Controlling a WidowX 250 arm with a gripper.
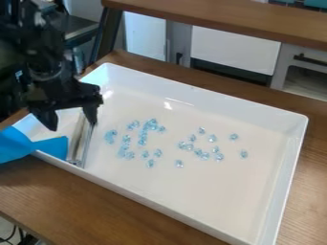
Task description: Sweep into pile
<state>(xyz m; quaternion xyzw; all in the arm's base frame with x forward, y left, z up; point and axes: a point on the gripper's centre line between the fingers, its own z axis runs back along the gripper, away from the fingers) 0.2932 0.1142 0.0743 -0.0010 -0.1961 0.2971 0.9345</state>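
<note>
My gripper [70, 124] is over the left end of the white tray [220, 231], its two fingers spread apart. Below the right finger a narrow silvery tool [78, 143] lies close to the tray's left wall; whether the finger touches it, I cannot tell. A blue piece [49, 146] adjoins the tool and spreads over the tray's rim toward the left. Small clear-blue pieces [142, 139] are scattered over the tray's middle, denser on the left, with a looser group [203, 154] to their right.
The tray has raised walls all round and stands on a brown wooden table [83, 206]. Behind it are a wooden ledge [223, 21] and white cabinets [233, 50]. Bare tray floor extends along the right and front of the pieces.
</note>
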